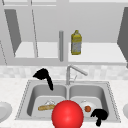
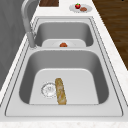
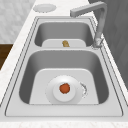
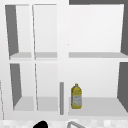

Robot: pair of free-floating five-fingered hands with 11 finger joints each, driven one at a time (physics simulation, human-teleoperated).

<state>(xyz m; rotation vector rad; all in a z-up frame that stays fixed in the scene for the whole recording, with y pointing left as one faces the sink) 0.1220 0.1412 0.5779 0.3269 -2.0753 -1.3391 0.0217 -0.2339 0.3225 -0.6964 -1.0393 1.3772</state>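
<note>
Now, starting at the left: my left hand (image 1: 44,75) hangs above the back rim of the left basin (image 2: 75,62), over toward its left corner, fingers pointing down into the bowl and loosely extended, clasping nothing. Straight below and a little toward the front lies the bread roll (image 1: 46,107) on the basin floor, just beside the drain (image 2: 49,89). Seen from the front its long axis runs left to right, parallel to the sink's front edge; from the left side it runs away down the basin. This hand is the nearer one to the roll.

At the middle of the front edge a red ball (image 1: 67,114) sits large in the front view, in front of the divider between the basins. Behind it the faucet (image 1: 72,72) swings its spout rightward.

Further right, the right basin holds a white plate (image 3: 53,95) carrying a small red-orange fruit (image 3: 65,88). My right hand (image 1: 99,115) hovers at that basin's front right corner, fingers curled downward around nothing, the fruit just to its left.

A yellow bottle (image 4: 76,97) stands on the cabinet shelf above.
</note>
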